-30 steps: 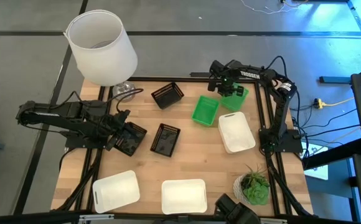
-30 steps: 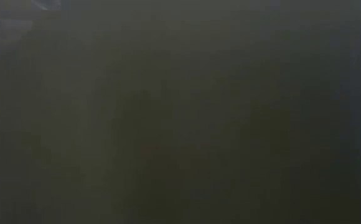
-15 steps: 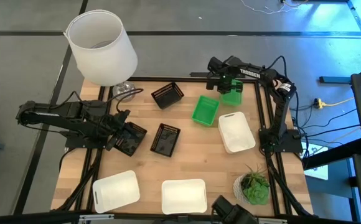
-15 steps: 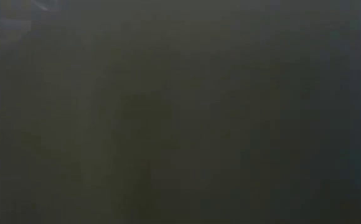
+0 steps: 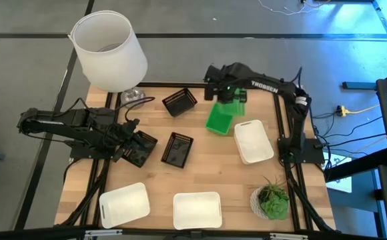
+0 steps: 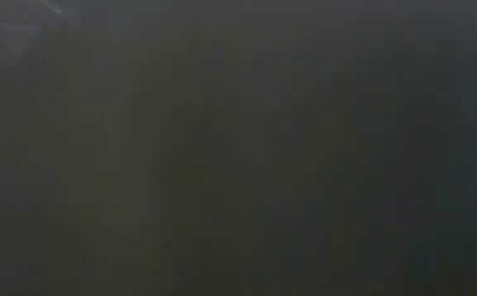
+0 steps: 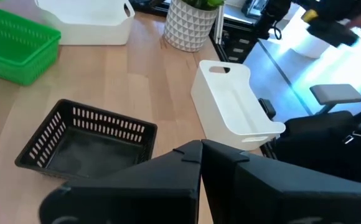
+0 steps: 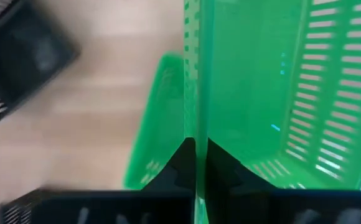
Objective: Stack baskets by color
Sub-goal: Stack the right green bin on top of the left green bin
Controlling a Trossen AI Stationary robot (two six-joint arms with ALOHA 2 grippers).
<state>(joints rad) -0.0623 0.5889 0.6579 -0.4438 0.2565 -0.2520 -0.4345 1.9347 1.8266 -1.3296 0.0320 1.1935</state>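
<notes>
My right gripper [image 5: 228, 93] hangs over the table's far side, shut on a green basket [image 8: 280, 93], just past a second green basket [image 5: 219, 120] that sits on the table. Two black baskets [image 5: 179, 101] [image 5: 177, 148] rest on the wood. A third black basket [image 5: 140, 149] shows right at my shut left gripper [image 5: 130, 137]. Three white baskets [image 5: 253, 141] [image 5: 123, 203] [image 5: 197, 210] lie flat on the table. The low view is dark. My right gripper pinches one side wall [image 8: 196, 93] of the green basket between its two fingers, coming from above and pointing down. The wall runs on edge between the fingers. The basket hangs tipped and clear of the table. My left gripper: I cannot tell whether it touches the black basket.
A large white lampshade-like bucket [image 5: 110, 50] stands at the far left corner. A potted plant [image 5: 271, 200] sits in the near right corner. Bare wood lies in the table's middle, between the black and white baskets.
My right gripper has risen and swung from the far right corner toward the table's left, carrying the green basket with it. That basket has left the table and now hangs over the far end of the other green basket.
</notes>
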